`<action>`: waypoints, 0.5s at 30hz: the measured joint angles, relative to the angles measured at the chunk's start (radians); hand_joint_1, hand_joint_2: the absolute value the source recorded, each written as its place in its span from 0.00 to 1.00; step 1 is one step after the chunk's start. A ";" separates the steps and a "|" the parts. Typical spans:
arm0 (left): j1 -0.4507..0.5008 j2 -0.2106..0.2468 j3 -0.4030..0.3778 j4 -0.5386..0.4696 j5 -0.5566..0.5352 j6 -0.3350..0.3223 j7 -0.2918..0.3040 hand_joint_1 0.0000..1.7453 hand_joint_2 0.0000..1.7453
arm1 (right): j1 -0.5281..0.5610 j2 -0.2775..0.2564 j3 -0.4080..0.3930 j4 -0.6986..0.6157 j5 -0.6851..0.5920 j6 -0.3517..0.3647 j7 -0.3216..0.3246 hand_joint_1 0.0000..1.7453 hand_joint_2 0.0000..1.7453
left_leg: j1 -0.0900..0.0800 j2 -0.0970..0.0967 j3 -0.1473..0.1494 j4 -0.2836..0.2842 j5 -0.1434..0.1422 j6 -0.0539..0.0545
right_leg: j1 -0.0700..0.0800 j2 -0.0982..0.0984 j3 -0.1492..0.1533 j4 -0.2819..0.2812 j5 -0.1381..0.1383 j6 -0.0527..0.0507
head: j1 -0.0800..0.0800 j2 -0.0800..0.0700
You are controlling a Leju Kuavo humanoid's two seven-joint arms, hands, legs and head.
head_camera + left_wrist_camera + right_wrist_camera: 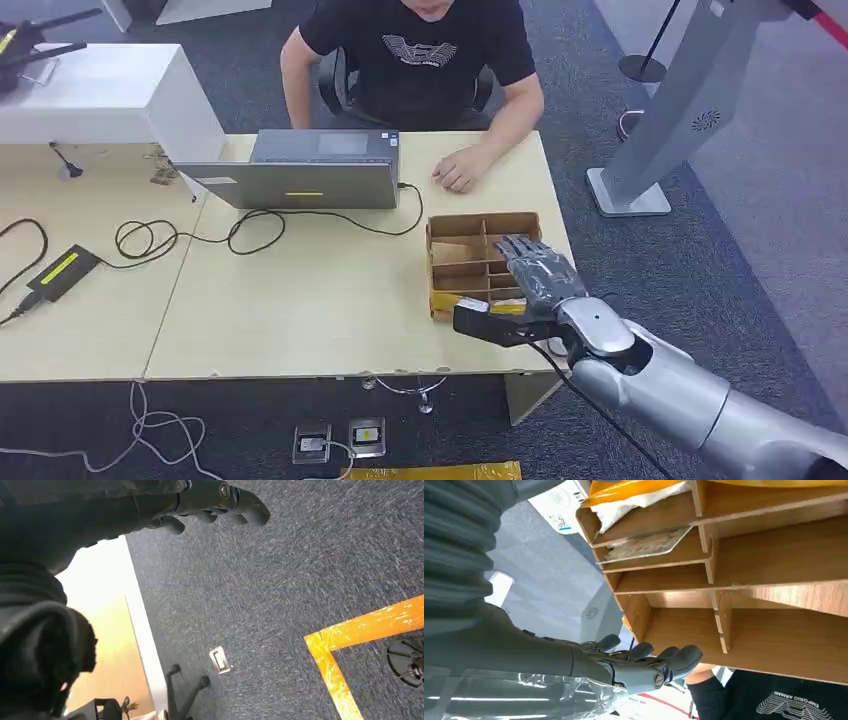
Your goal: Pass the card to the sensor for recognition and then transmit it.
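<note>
A wooden divided box [455, 232] stands on the table near the right edge. My right hand [535, 280] hovers flat over its right side, fingers stretched out toward the far end and thumb pointing left, holding nothing. In the right wrist view the fingers [649, 662] lie spread beside the box's wooden dividers [719, 625]. A pale flat card [646, 544] lies in one compartment, beside a yellow and white packet [634, 495]. My left hand [210, 502] hangs over the carpet with nothing in it.
A person sits across the table with a hand [458, 172] resting near the box. A grey laptop [300, 180] with cables stands mid-table. A black device with a yellow strip [62, 270] lies at the left. A white box [100, 95] is far left.
</note>
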 joint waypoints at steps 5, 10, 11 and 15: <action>0.000 0.001 -0.007 0.000 -0.001 0.000 -0.003 0.00 0.00 | 0.002 0.001 0.000 0.014 -0.004 -0.002 -0.005 0.00 1.00 | 0.000 0.000 0.000 0.000 0.000 0.000 | 0.000 0.000 0.000 0.000 0.000 0.000 | 0.000 0.000; 0.000 0.003 -0.008 0.000 0.007 0.000 -0.003 0.00 0.00 | 0.004 0.003 0.000 0.025 -0.013 -0.006 -0.009 0.00 1.00 | 0.000 0.000 0.000 0.000 0.000 0.000 | 0.000 0.000 0.000 0.000 0.000 0.000 | 0.000 0.000; 0.000 0.003 -0.008 0.000 0.010 0.000 -0.003 0.00 0.00 | 0.004 0.003 0.000 0.027 -0.015 -0.009 -0.010 0.00 1.00 | 0.000 0.000 0.000 0.000 0.000 0.000 | 0.000 0.000 0.000 0.000 0.000 0.000 | 0.000 0.000; 0.000 0.005 -0.008 0.000 0.013 0.000 -0.003 0.00 0.00 | 0.008 0.003 0.000 0.034 -0.022 -0.013 -0.011 0.00 1.00 | 0.000 0.000 0.000 0.000 0.000 0.000 | 0.000 0.000 0.000 0.000 0.000 0.000 | 0.000 0.000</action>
